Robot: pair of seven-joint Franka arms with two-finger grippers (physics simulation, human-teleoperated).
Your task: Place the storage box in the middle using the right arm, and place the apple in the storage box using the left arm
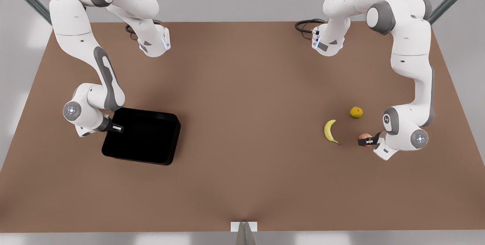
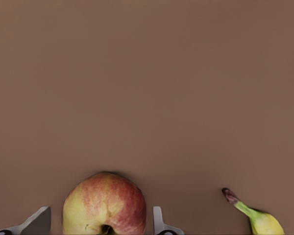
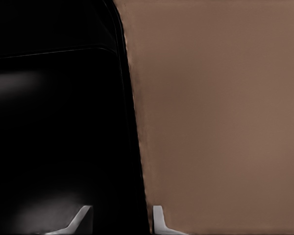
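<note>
Across nearly the whole front view spreads the brown table (image 1: 242, 97), and at its two upper corners stand the white Franka arms. Low at the front view's left lies the storage box (image 1: 146, 137), a shallow black bin with rounded corners, turned slightly askew and well off the table's middle. The right arm (image 1: 85, 51) bends down from the upper left of that frame, and the right gripper (image 1: 118, 128) sits at the box's left wall; in the right wrist view its two pale fingertips (image 3: 83, 218) stand a modest gap apart on either side of the box's wall (image 3: 132, 147), one over the dark inside and one over the brown table, and I cannot tell whether they are pressing it yet. The left arm (image 1: 411, 66) curves down the front view's right side, with the left gripper (image 1: 366, 142) low on the table at the apple (image 1: 364, 137). From the left wrist view the apple (image 2: 104, 204), red with yellow patches, sits between the spread fingers (image 2: 159, 223), with a small gap showing on at least one side, so it is bracketed rather than clamped. Just left of the apple in the front view lies a banana (image 1: 330, 131), its stem end (image 2: 255, 218) in the lower right of the left wrist view. Above the apple, near it, rests a yellow-orange citrus fruit (image 1: 355, 112).
</note>
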